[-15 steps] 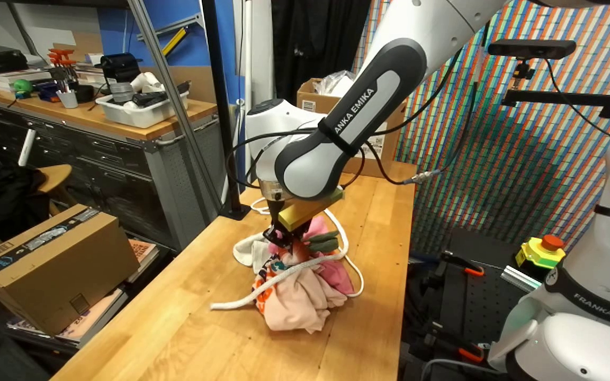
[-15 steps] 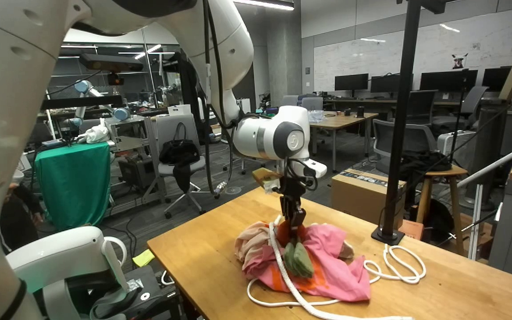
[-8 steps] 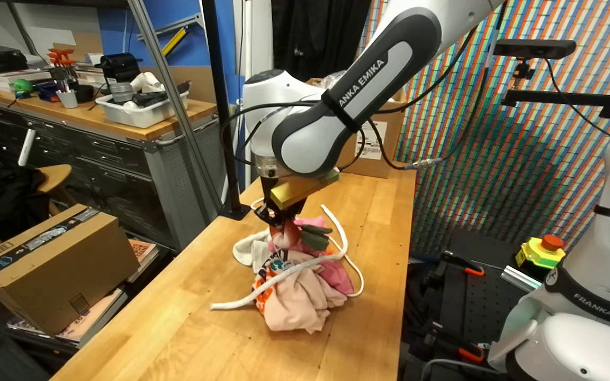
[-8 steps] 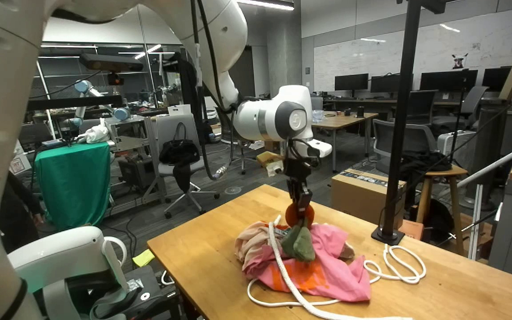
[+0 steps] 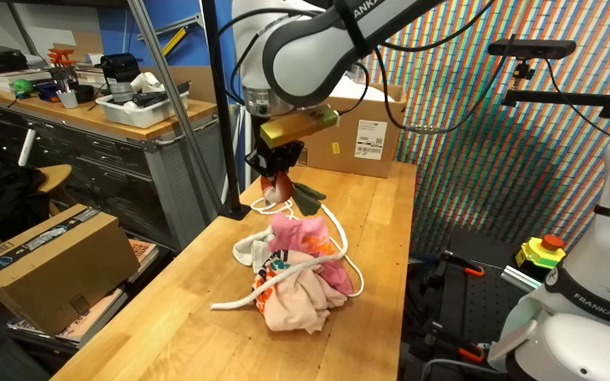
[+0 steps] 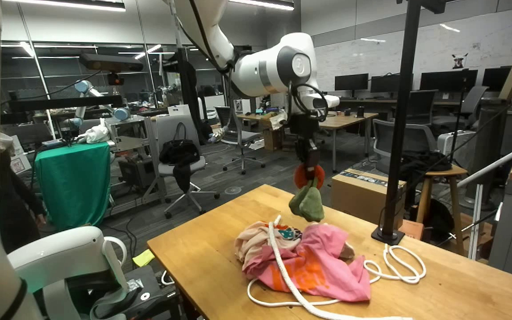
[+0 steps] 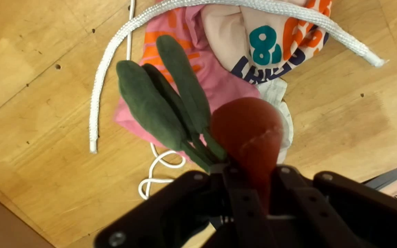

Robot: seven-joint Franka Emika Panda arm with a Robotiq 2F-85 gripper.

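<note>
Claw (image 7: 254, 172) pinches a plush radish (image 7: 246, 127), which hangs directly beneath it in the air above heaped cloths (image 5: 301, 233) — long axis slanting, green leaves (image 6: 311, 205) pointing down and sideways. White rope (image 7: 97, 82) crosses the heap; at the counter's (image 5: 220, 338) far end, an open cardboard box (image 5: 344, 159) holds white material (image 5: 355, 91).

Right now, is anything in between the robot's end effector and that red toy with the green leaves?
No, nothing visible is: the end effector is closed right on the red toy. The pink cloth and the thick white rope both lie below, not in the grip.
</note>
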